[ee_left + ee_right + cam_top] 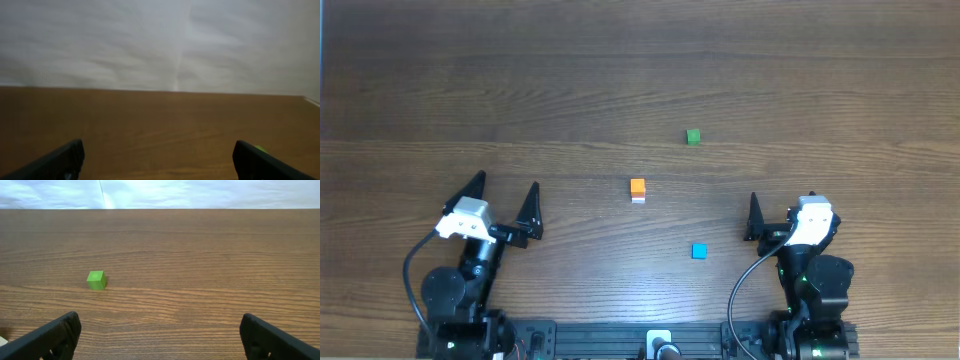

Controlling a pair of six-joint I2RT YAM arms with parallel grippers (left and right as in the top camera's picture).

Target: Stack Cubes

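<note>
Top view: left gripper [506, 185] and right gripper [160, 317] gape empty; orange cube [638, 186] on white cube [638, 199], green cube [693, 136] at 1 o'clock, blue cube [699, 251] at 5; off-centre placement could topple them.

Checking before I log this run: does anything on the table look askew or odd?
Nothing stands out. The green cube, the blue cube and the orange cube, seemingly atop a white cube, all sit flat on the table.
</note>
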